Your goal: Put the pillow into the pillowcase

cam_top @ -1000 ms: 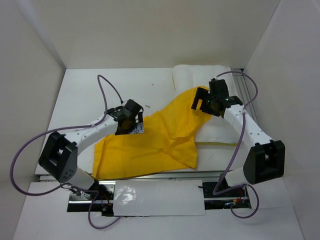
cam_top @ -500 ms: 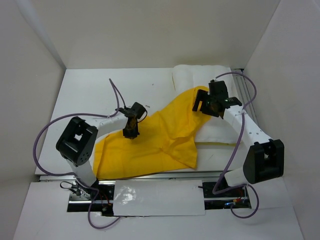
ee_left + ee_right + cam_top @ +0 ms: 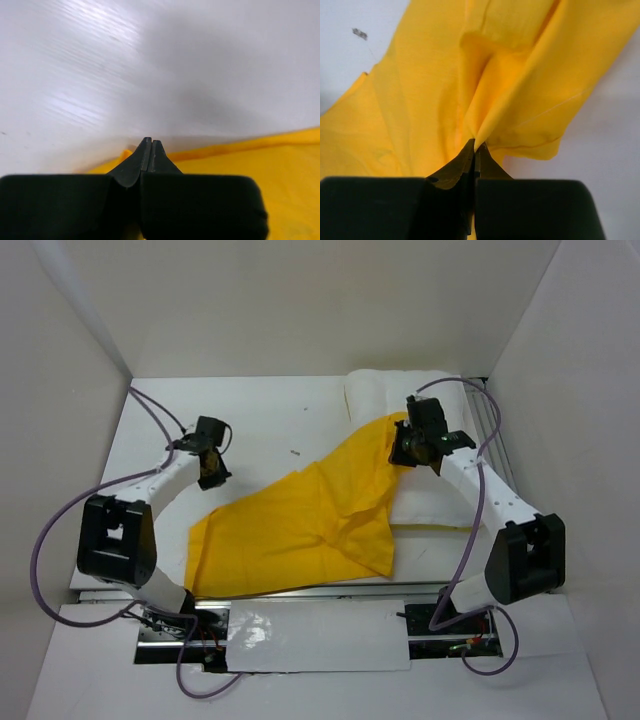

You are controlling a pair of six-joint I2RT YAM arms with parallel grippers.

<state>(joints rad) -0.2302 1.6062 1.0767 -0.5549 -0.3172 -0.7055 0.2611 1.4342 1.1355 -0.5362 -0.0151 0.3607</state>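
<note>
The right gripper (image 3: 475, 146) is pinched tight on a fold of the yellow pillowcase (image 3: 290, 530). The left gripper (image 3: 150, 144) has its jaws together with nothing between them, above the table (image 3: 250, 410) just beside the fabric's edge. The pillowcase lies crumpled, its long axis running near-left to far-right, its far end draped over the white pillow (image 3: 385, 390) at the far right.
</note>
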